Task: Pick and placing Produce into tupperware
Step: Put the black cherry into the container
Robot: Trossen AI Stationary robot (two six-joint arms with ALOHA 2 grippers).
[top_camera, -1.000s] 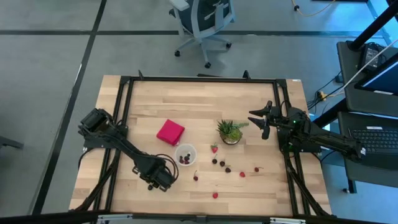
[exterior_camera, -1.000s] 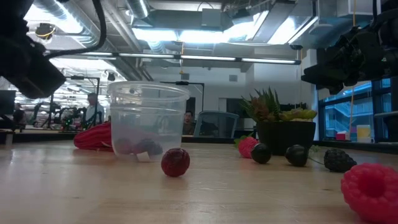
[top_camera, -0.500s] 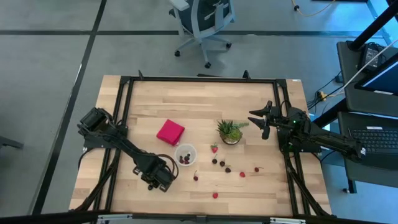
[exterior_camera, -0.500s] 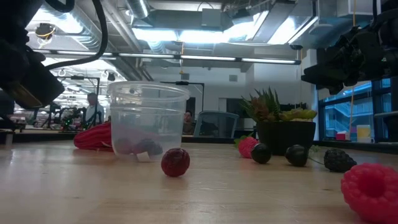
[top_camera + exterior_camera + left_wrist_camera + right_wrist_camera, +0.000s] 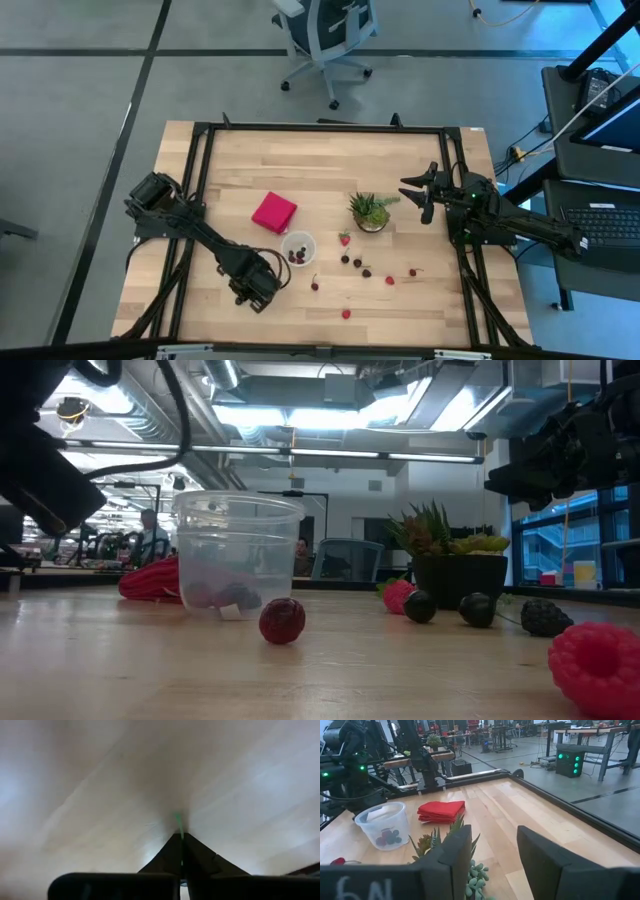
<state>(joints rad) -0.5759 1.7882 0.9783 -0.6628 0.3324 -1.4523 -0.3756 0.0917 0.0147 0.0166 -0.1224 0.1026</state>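
The clear round tupperware [image 5: 299, 243] stands on its base mid-table with a few dark berries [image 5: 388, 837] inside; it also shows in the low view [image 5: 237, 555]. Several red and dark berries lie loose on the wood to its right and near side, among them one [image 5: 344, 239], one [image 5: 367, 272] and one [image 5: 282, 620]. My left gripper [image 5: 252, 287] is shut, pointing down above bare wood on the cup's near-left side; a thin green sliver [image 5: 178, 821] shows at its tips, and I cannot tell what it is. My right gripper [image 5: 424, 199] is open and empty, right of the plant.
A spiky green potted plant [image 5: 371, 211] stands right of centre, just in front of my right gripper [image 5: 495, 834]. A flat red square cloth [image 5: 273, 212] lies far-left of the cup. A black frame [image 5: 320, 128] borders the table. People show in the room behind.
My left gripper has turned a little.
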